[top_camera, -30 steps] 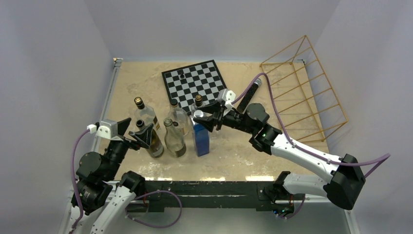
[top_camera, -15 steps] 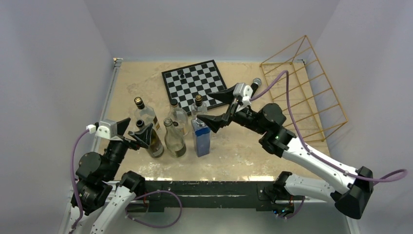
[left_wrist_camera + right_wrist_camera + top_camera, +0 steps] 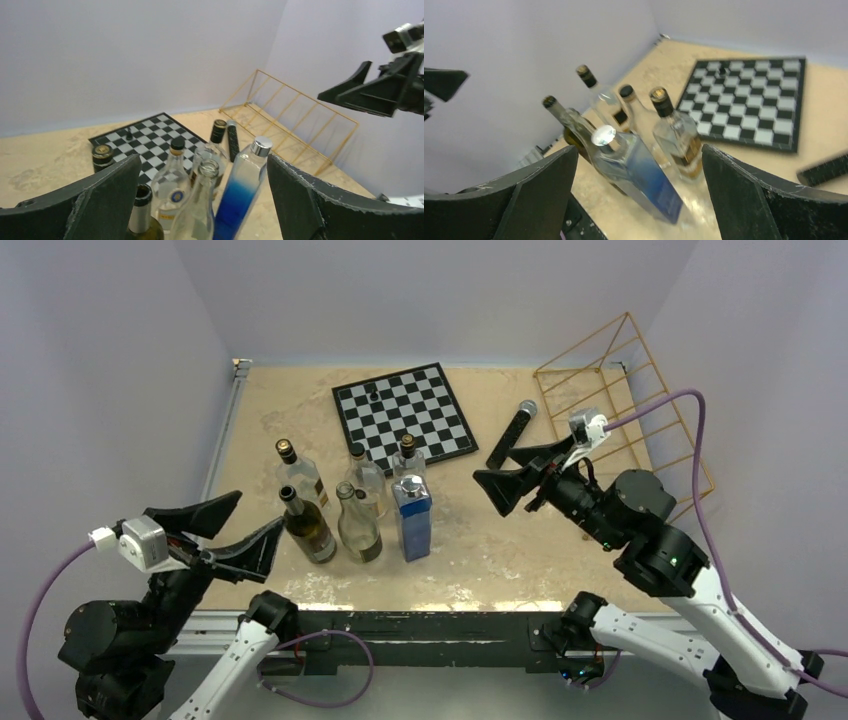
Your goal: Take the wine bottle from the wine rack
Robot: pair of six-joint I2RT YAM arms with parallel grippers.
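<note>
Rack: wine rack (image 3: 626, 428) at far right, no bottle on its rungs.
Bottle: blue bottle (image 3: 412, 523) upright on the table (image 3: 480, 550), just beside the other bottles (image 3: 358, 525), well apart from the rack.
Right gripper (image 3: 497, 468): lifted off the blue bottle, drawn back rightward, jaws wide apart, empty.
Left gripper (image 3: 260, 510): retreated toward the near edge, jaws apart, empty.
Meaning: release done, removal apparently complete.

Right of the smooth, faintly shiny chessboard (image 3: 403, 416), the wine rack (image 3: 630, 425) is thin bare metal wire with a gold finish. Nearer than the chessboard, the clear bottles (image 3: 358, 525) are glossy glass, and the blue square bottle (image 3: 413, 525) carries a shiny silver cap. The table (image 3: 290, 400) under the chessboard is matt, mottled beige, and the left gripper (image 3: 203, 160) has fingers (image 3: 95, 200) of matt black plastic, rough at the edges.
</note>
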